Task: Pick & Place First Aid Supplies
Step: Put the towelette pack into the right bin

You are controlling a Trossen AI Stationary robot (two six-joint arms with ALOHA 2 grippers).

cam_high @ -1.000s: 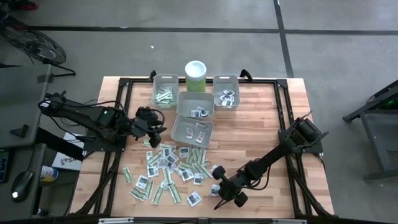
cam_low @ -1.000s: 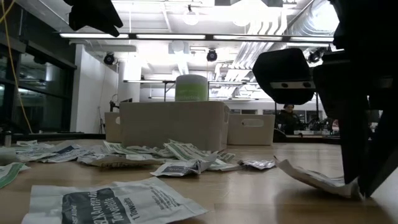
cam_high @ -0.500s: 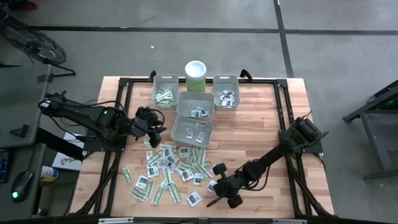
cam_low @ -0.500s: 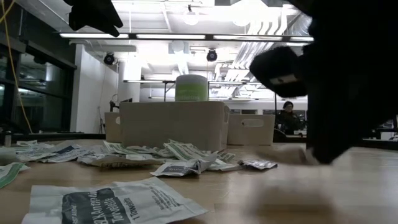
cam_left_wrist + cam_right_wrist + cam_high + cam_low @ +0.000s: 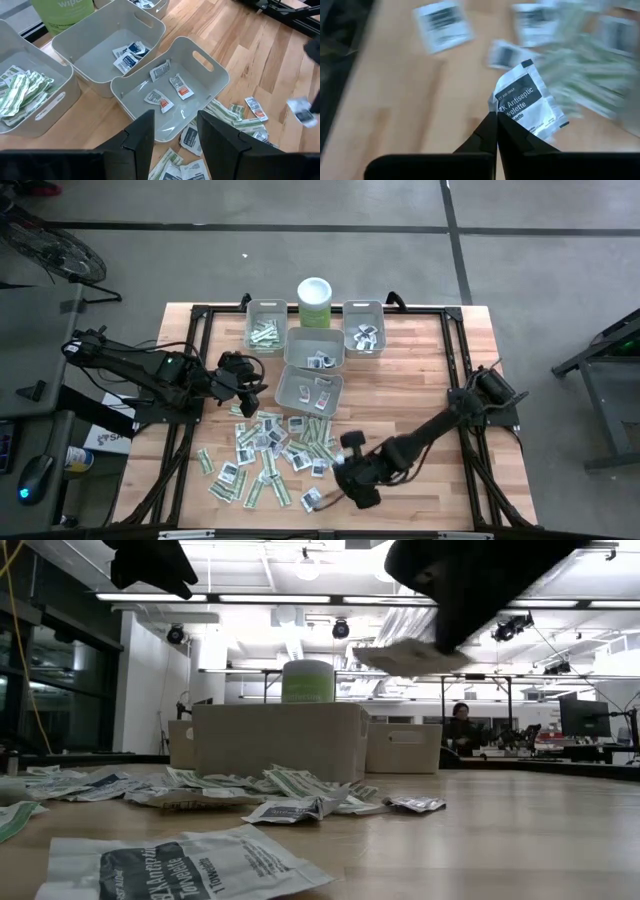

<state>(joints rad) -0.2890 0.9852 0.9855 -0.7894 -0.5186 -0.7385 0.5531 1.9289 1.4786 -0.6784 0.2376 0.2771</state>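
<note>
The first aid supplies lie as a loose pile of small packets [image 5: 270, 455] on the wooden table, pale green strips and white squares with dark print. My right gripper [image 5: 496, 126] is shut on one white square packet [image 5: 527, 105] and holds it in the air at the pile's right near edge [image 5: 345, 470]. In the low view this packet [image 5: 410, 657] hangs high above the table. My left gripper [image 5: 175, 135] stands open above the table beside the nearest grey bin [image 5: 200, 65], with nothing between its fingers. My right gripper pinches the white packet at one corner [image 5: 501, 116] between its two fingertips. The fingers slant down from above. The rest of the packet sticks out beyond the fingertips, tilted and lifted clear of the table.
Four grey bins stand at the table's far middle: one with green strips [image 5: 265, 330], one with white squares [image 5: 364, 332], a middle one [image 5: 315, 348] and the nearest [image 5: 308, 390], each holding a few packets. A pale green canister [image 5: 315, 302] stands behind them. Bare wood lies at the right.
My right gripper has risen and gone toward the table's far edge and the pile, rolling about its own line. It stayed shut on the white packet. The packet, whose free end lay on the table a second ago, is now lifted clear.
</note>
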